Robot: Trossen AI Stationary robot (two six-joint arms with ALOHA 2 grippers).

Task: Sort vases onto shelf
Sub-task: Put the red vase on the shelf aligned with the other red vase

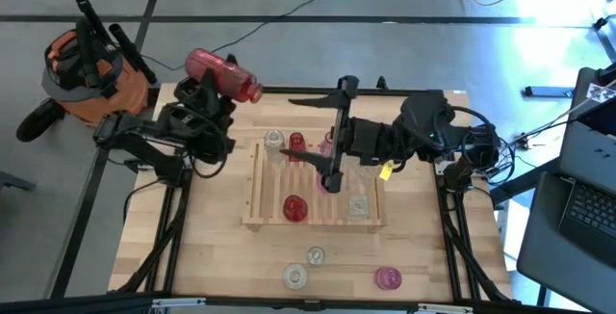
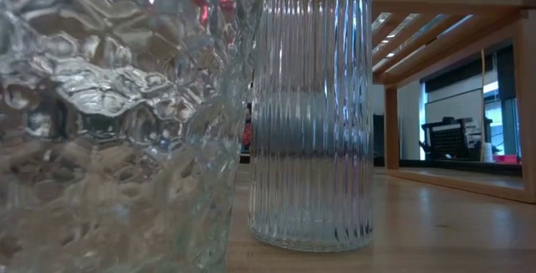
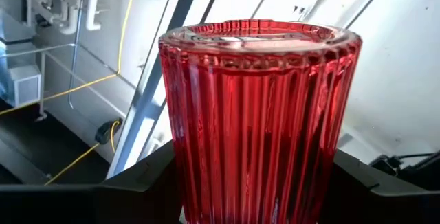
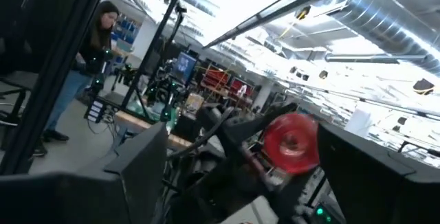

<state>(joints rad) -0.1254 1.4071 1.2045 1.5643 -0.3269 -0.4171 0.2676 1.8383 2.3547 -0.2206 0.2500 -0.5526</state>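
- Left gripper (image 1: 219, 75): raised above the table's far left corner, clamped on a ribbed red vase (image 1: 223, 73) held on its side. In the left wrist view this red vase (image 3: 258, 121) fills the frame between the two dark fingers (image 3: 137, 183).
- Right gripper (image 1: 332, 174): extended over the middle of the shelf (image 1: 258, 191), fingers spread apart, nothing between them. Its wrist view looks across at the left arm and the round end of the red vase (image 4: 292, 140).
- Shelf contents: a clear vase (image 1: 274, 142), a small red vase (image 1: 296, 143) and a pink vase (image 1: 326, 144) along the far edge, the last partly hidden by the right arm; a red vase (image 1: 295, 208) and a clear vase (image 1: 358, 205) near the front edge.
- Tabletop (image 1: 192, 247), pale wood: two clear vases (image 1: 316, 255) (image 1: 295, 275) and a pink vase (image 1: 387, 277) stand in front of the shelf.
- Obstruction: in the low view a textured clear vase (image 2: 109, 122) and a ribbed clear vase (image 2: 311, 114) block the left and middle.
- Room: an orange vacuum (image 1: 82, 75) on grey floor; a laptop (image 1: 582, 213) at right; a person (image 4: 89, 59) stands beyond the table.
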